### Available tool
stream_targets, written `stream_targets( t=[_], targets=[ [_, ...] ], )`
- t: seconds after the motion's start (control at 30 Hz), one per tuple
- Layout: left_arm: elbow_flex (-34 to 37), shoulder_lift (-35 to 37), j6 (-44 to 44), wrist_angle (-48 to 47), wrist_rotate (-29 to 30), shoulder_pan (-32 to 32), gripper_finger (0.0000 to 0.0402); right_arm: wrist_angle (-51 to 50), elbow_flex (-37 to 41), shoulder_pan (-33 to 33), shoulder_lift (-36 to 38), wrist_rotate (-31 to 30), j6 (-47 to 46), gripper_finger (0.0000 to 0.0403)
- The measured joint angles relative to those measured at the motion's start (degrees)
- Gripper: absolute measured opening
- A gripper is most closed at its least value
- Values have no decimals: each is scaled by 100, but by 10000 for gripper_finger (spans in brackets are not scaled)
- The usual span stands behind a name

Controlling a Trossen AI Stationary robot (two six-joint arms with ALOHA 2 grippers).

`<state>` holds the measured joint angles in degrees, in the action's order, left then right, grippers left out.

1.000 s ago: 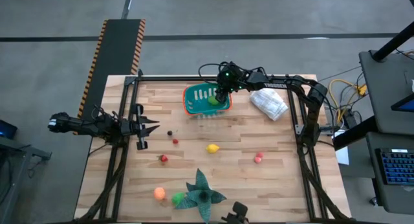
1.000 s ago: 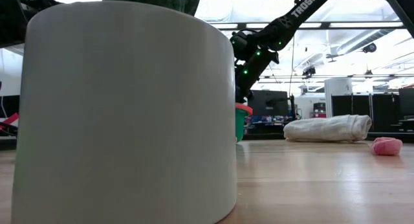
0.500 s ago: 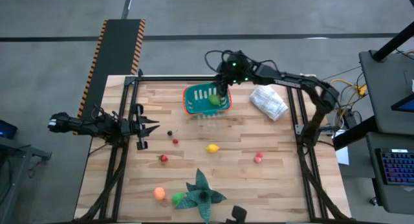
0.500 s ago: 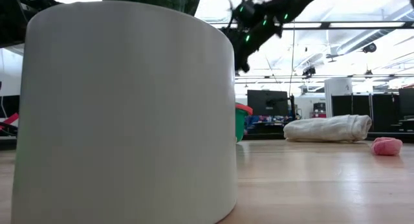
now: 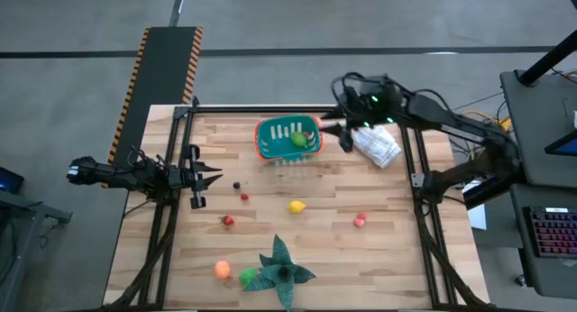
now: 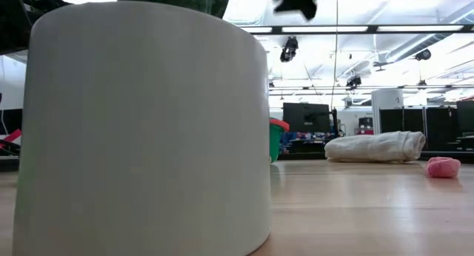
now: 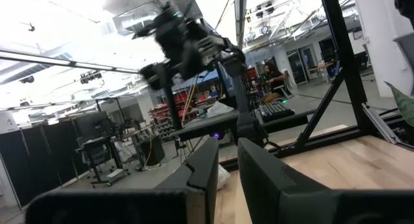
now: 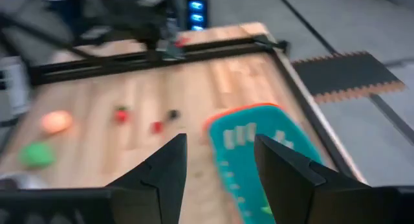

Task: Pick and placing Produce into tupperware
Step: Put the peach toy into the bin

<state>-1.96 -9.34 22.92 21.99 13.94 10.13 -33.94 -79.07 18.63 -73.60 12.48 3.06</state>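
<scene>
Nearest the front edge of the counter (image 5: 388, 258), an orange piece (image 5: 222, 269) and a green piece (image 5: 247, 277) lie close by the leafy star plant (image 5: 281, 270). The green one touches its leaves, so there is little room to come down on it. Farther in, a red piece (image 5: 229, 221), a yellow piece (image 5: 296, 206) and a pink piece (image 5: 361, 221) lie well apart on bare wood, with a small red piece (image 5: 244, 197) and a dark berry (image 5: 237, 185) just beyond; all five have open room around them. The left gripper (image 5: 200, 178) waits at the left rail near those two, its jaws drawn almost together on nothing. At the far edge sits the teal tub (image 5: 267, 151), with a green piece (image 5: 297, 140) lying inside and a white cloth (image 5: 377, 142) near its right side. A second ago the right gripper (image 5: 344, 132) stood over the tub at that green piece; it has since lifted and swung out between tub and cloth, its jaws part open and empty, the green piece left behind. I judge one piece delivered and seven left. The next reach should run forward over the open middle, clear of the far rail and the cloth.
</scene>
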Motion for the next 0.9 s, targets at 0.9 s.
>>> stream_targets(
  t=[0.9],
  targets=[
    [0, 0, 0, 1, 1, 2, 46, -2685, 903, -1692, 793, -64, -2317, 161]
  ],
)
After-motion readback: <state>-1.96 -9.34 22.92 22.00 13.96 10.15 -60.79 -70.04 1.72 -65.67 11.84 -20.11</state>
